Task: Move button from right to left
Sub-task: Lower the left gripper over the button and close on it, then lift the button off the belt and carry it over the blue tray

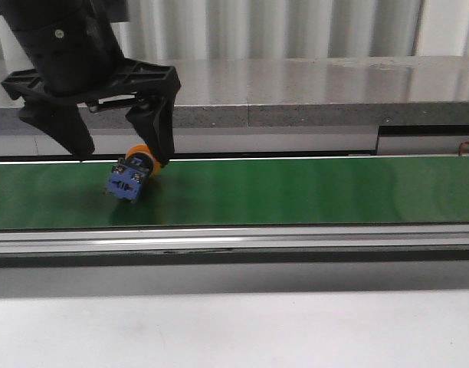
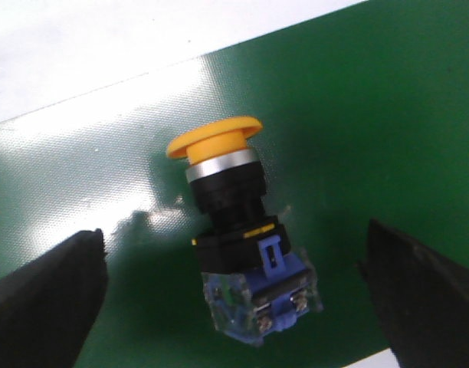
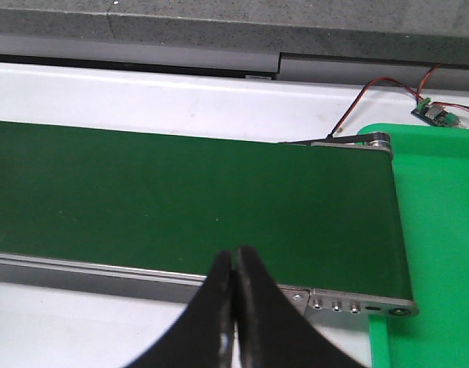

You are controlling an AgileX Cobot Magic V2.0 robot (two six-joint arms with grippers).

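The button (image 1: 129, 175) lies tipped on its side on the green belt (image 1: 296, 192) at the left, orange cap toward the back, blue body toward the front. My left gripper (image 1: 125, 157) hangs over it, open, one finger on each side and neither touching. In the left wrist view the button (image 2: 234, 230) sits between the two black fingers (image 2: 47, 299), with a gap on both sides. The right gripper (image 3: 234, 257) is shut and holds nothing, above the belt's front rail near its right end. It does not show in the front view.
A grey stone ledge (image 1: 311, 92) runs behind the belt and a metal rail (image 1: 234, 241) runs along its front. Past the belt's right end lie a bright green mat (image 3: 434, 230) and a small wired circuit board (image 3: 434, 113).
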